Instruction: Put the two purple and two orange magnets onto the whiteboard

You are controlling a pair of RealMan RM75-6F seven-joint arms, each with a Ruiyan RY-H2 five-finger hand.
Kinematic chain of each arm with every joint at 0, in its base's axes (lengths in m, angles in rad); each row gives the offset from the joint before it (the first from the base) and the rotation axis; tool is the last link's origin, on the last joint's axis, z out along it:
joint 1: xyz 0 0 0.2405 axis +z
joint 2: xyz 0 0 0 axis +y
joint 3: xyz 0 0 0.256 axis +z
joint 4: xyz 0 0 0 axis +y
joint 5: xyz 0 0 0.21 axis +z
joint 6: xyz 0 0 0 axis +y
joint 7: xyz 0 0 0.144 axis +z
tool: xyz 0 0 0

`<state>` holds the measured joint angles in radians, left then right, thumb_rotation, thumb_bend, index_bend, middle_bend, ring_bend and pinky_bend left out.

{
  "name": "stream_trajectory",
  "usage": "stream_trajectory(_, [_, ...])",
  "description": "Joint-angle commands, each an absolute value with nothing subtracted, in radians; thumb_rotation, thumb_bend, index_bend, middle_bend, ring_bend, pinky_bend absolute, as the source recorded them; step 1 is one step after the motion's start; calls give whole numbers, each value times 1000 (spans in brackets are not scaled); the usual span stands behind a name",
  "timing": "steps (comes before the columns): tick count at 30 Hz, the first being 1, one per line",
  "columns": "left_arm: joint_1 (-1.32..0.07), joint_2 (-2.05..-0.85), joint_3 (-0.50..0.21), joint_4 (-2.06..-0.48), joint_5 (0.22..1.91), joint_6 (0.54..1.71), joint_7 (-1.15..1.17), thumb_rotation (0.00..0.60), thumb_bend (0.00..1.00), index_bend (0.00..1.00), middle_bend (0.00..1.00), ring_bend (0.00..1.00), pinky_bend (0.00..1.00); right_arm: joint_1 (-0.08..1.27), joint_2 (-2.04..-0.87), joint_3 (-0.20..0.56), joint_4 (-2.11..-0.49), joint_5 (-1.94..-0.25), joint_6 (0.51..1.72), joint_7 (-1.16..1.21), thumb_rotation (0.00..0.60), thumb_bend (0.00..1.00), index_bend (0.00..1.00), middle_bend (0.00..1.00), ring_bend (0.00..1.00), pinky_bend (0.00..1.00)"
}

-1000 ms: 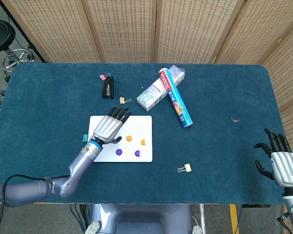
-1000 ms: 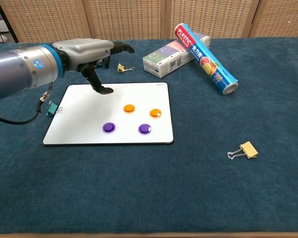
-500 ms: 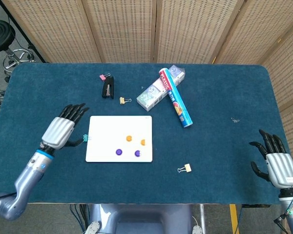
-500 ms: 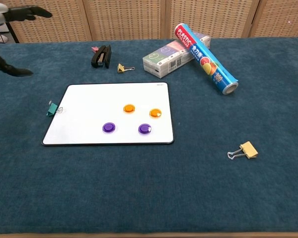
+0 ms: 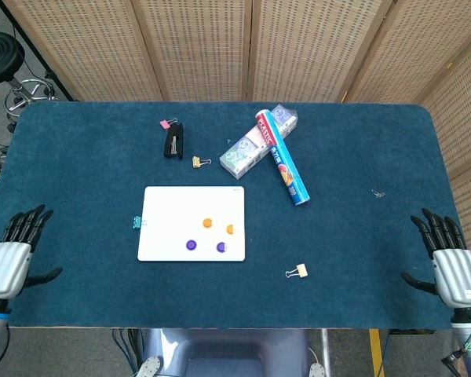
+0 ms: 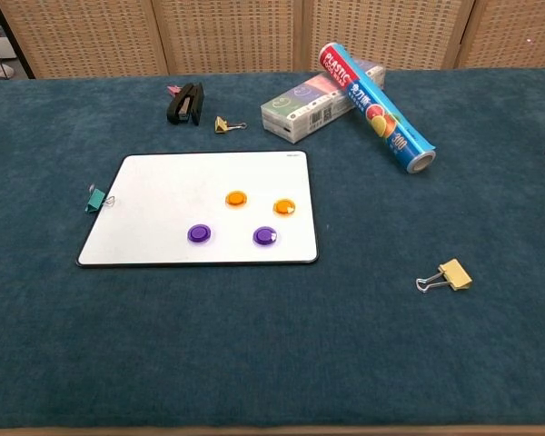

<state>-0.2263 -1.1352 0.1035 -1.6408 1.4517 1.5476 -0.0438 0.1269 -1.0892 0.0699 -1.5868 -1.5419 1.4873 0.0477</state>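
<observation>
Magnets, two round purple ones (image 6: 232, 235) and two round orange ones (image 6: 260, 203), are already sitting on the flat white whiteboard (image 6: 154, 209), well apart from your empty, spread left hand (image 5: 8, 263) and right hand (image 5: 454, 271); reaching back risks nudging them off.

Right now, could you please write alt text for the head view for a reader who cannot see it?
A whiteboard on a blue table carries two orange magnets and two purple magnets near its right side. Both hands, the left hand and right hand, hover open above the table's near corners, holding nothing.
</observation>
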Motion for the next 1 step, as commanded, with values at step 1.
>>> stream_trajectory(1, [-187,-1131,116,-1614,1477,1579,-82,600,87,0,0,0,0,122,-1093,74,-1580,-1546,1502,19,600,0,58,0,0,0])
